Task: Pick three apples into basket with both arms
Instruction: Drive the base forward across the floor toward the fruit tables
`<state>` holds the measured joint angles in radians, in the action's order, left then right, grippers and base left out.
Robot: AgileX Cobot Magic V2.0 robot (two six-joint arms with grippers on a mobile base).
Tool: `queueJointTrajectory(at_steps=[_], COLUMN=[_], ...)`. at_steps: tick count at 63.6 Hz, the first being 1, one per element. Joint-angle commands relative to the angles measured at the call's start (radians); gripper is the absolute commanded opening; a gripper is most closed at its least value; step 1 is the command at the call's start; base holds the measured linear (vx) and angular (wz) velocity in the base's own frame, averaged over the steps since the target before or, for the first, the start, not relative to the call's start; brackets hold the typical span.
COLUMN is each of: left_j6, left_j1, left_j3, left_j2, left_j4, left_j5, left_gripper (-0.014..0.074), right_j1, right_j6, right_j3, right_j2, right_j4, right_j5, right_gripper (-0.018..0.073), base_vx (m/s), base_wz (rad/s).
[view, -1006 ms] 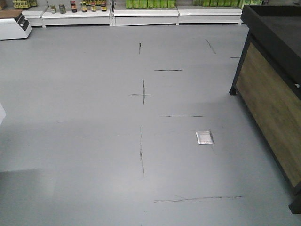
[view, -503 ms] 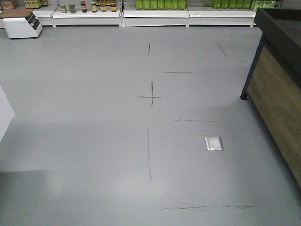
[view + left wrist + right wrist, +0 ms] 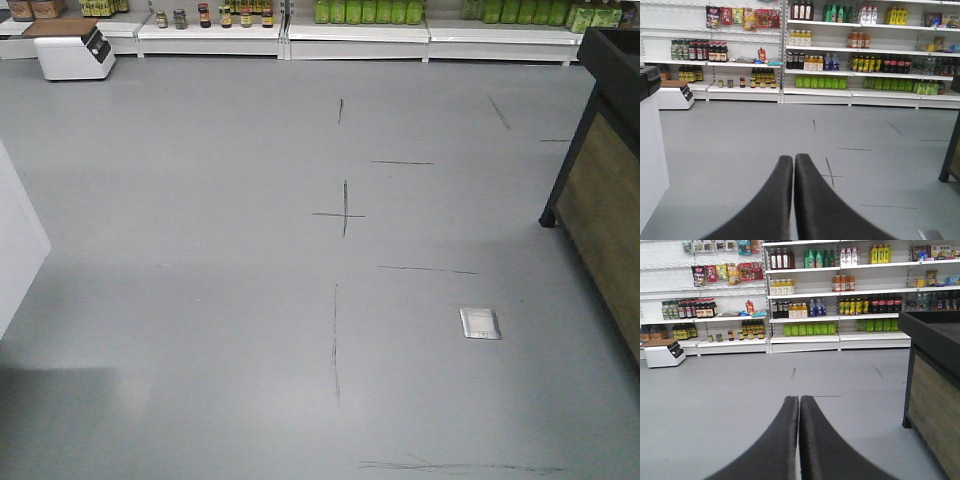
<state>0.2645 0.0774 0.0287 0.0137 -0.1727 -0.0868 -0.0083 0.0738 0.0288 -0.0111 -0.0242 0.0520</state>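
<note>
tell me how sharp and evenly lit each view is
Front view: the floor is evenly lit, apart from a darker shadow patch at bottom left; the far green bottles look soft. Left wrist view: the shut left gripper is a dark featureless shape near the lens, shelves bright, labels unreadable. Right wrist view: the same for the right gripper, and the display stand has a nearly black top.

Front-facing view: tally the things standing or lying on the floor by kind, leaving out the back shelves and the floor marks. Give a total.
White machine: 1
Metal floor plate: 1
Wood-sided counter: 1
White cabinet at the left edge: 1
Total: 4
</note>
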Motion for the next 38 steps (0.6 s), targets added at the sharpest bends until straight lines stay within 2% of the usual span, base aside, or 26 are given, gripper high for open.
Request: queueJointTrajectory(at_steps=[1, 38], left_j6=[0.009, 0.009], left_j1=[0.004, 0.004], left_j3=[0.017, 0.017], left_j2=[-0.008, -0.008], left_j4=[0.0, 0.0], left_j5=[0.067, 0.067], left_gripper=[-0.0006, -0.0006], right_j1=[-0.001, -0.001], right_j6=[-0.008, -0.008], right_j3=[0.013, 0.013], right_j2=[0.005, 0.005], right_j4=[-0.002, -0.002], right_j5=[-0.08, -0.08], right_gripper=[-0.0009, -0.0009], base_vx=[0.13, 0.17], base_wz=[0.07, 0.03])
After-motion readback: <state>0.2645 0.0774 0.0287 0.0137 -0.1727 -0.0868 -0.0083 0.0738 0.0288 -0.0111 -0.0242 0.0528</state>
